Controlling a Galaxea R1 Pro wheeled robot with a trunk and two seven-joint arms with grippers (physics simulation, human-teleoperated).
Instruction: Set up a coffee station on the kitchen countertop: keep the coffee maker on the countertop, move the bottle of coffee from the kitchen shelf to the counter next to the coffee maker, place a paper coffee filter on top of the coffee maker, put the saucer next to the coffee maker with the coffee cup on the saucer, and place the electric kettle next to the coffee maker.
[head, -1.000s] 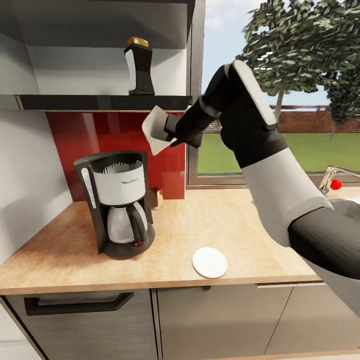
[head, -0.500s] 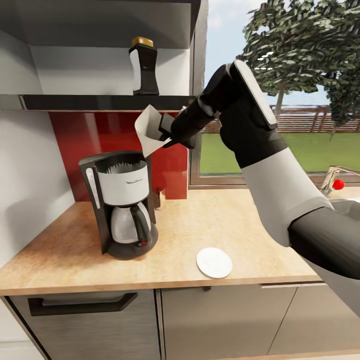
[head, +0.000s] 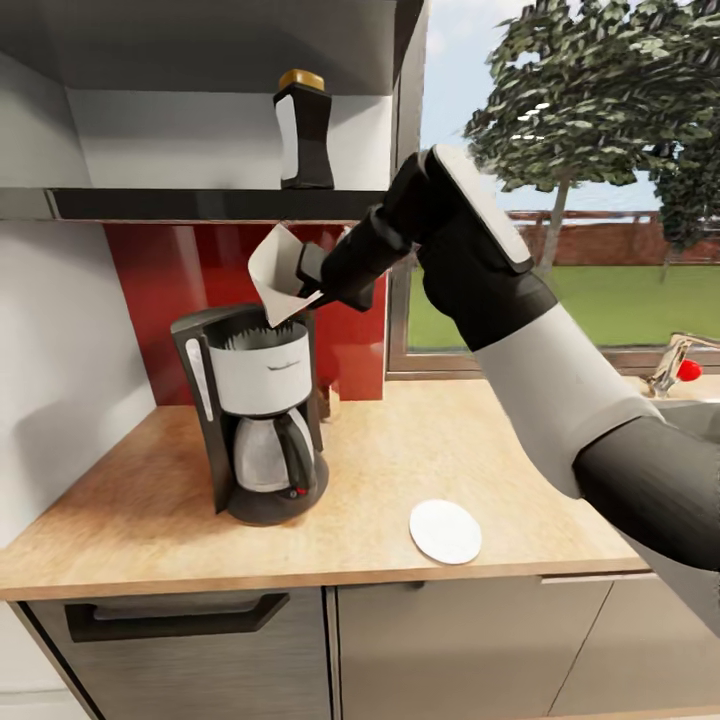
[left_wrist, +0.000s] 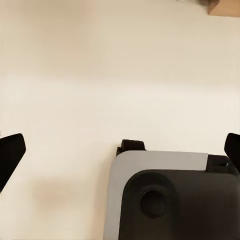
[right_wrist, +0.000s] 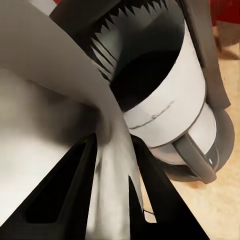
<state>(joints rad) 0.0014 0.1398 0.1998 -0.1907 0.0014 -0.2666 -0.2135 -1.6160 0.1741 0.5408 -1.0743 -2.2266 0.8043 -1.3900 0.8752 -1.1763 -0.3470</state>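
hiding the right pincer tips — paper coffee filter above coffee maker.

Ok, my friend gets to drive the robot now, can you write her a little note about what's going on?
Right gripper: shut on the paper coffee filter, held just above the coffee maker's open top.
Left gripper: fingers spread open, holding nothing.
Bottle of coffee: on the kitchen shelf.
Saucer: on the kitchen countertop, right of the coffee maker, bare.
Done: coffee maker on the counter, saucer set out.
Left: put the filter on top of the machine, bring the bottle down, add the cup and the kettle.
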